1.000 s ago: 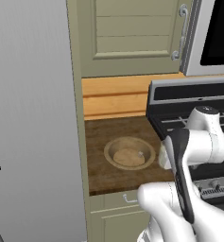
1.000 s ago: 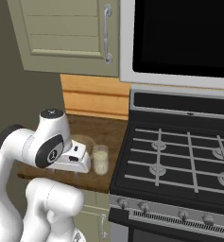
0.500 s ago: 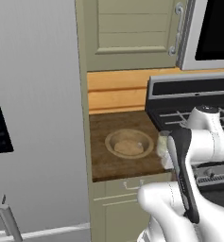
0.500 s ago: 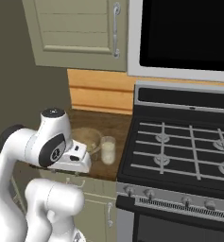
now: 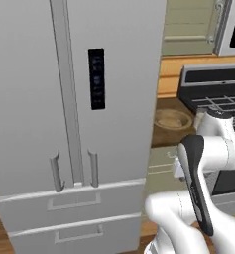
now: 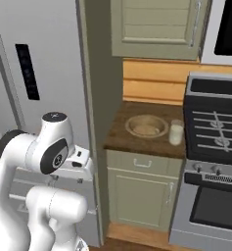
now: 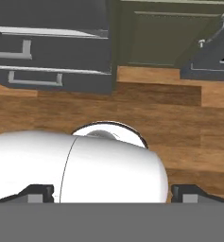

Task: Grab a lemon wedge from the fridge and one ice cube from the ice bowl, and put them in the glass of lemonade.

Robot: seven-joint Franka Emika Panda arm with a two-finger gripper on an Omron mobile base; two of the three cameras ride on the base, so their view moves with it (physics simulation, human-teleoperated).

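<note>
left base view showed the fridge filling the left and centre, a tall grey unit with both doors shut, two vertical bar handles side by side low on the doors, a black panel on the right door and two drawers beneath. to its right lay a dark wooden counter and on it the ice bowl, a round tan bowl with a thick rim, near the edge of a black stove. the white arm rose from the lower right, folded in front of the stove.

right base view showed the same corner from the other side: the ice bowl sat on the counter between the fridge and the stove, and the glass of lemonade stood upright just beside the bowl, on its stove side, holding pale liquid. a beige-green cabinet sat under the counter and another hung above it. the lemon wedge could not be seen, the fridge doors being closed.

hand view looked down at a wooden floor, with the fridge drawers at upper left. the gripper held nothing; its two dark fingertips stood wide apart at the lower corners.
</note>
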